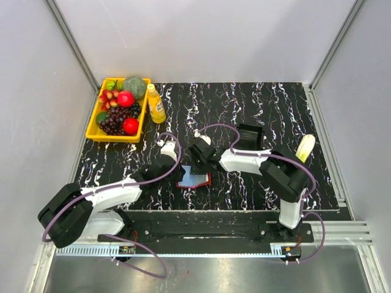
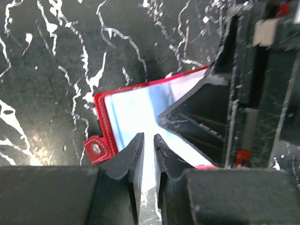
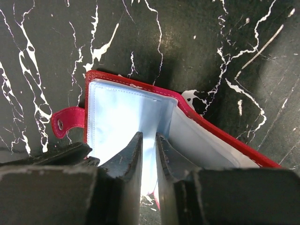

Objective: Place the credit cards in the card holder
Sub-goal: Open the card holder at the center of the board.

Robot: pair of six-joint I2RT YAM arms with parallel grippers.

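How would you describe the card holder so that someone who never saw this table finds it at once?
Start at the black marbled mat and go to the middle of its near edge. The card holder lies open there. Its red border, pale blue pockets and small snap tab set it apart from the black box farther back.

I count one card holder [image 1: 194, 180] and two grippers: left gripper [image 2: 148, 139], right gripper [image 3: 149, 137]. At the far left corner of the table [image 1: 275, 110]: one yellow tray [image 1: 113, 138] with two red round fruits [image 1: 125, 99], and one bottle [image 1: 156, 104]. One black box [image 1: 249, 135].
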